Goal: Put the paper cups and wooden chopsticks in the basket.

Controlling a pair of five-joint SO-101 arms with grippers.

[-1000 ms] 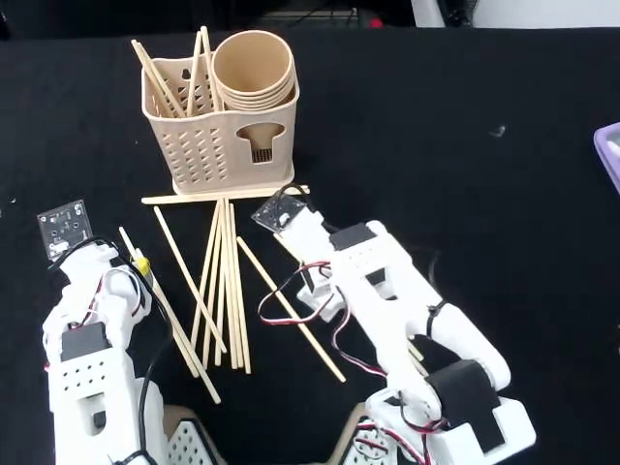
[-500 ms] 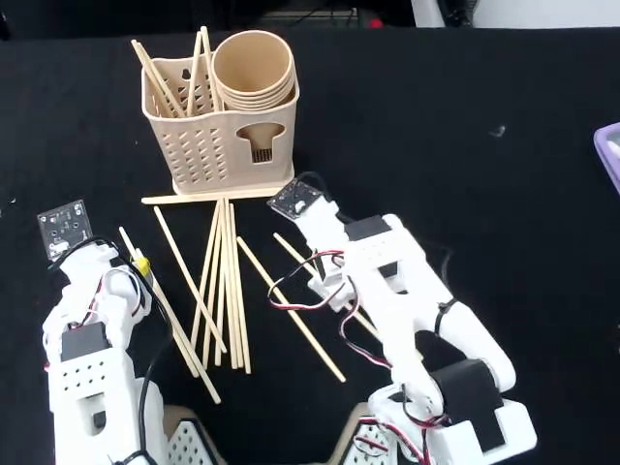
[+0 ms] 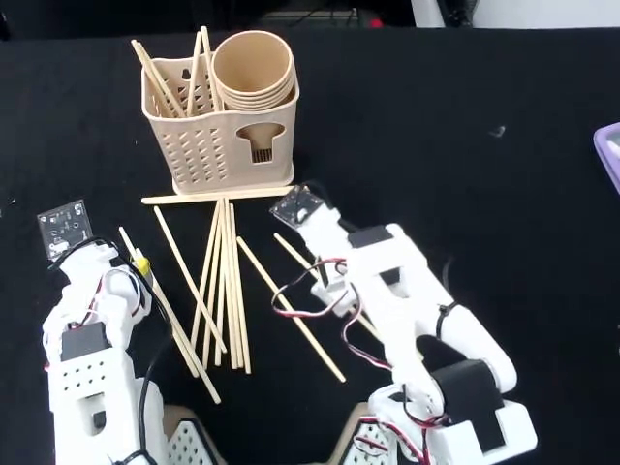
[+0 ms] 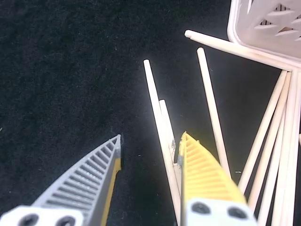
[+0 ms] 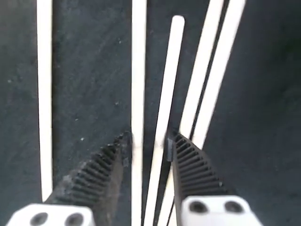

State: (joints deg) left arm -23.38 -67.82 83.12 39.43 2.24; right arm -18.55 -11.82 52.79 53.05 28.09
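Observation:
A beige basket (image 3: 218,145) stands at the back of the black table, with stacked paper cups (image 3: 254,66) in one side and a few chopsticks (image 3: 160,82) in the other. Several loose wooden chopsticks (image 3: 221,281) lie in front of it. My right arm (image 3: 387,291) lies over the chopsticks to the right of the bundle. The right gripper (image 5: 148,139) is open, low over the table, its black fingers on either side of two chopsticks (image 5: 162,103). My left gripper (image 4: 150,139) is open near the table, a chopstick pair (image 4: 160,122) beside its yellow finger (image 3: 142,263).
One chopstick (image 3: 213,196) lies crosswise against the basket's foot. A purple object (image 3: 610,155) sticks in at the right edge. The black table to the right of the basket is bare.
The right arm has shifted a little to the right, uncovering a chopstick beside it, and then settled slightly nearer. The left arm has not moved.

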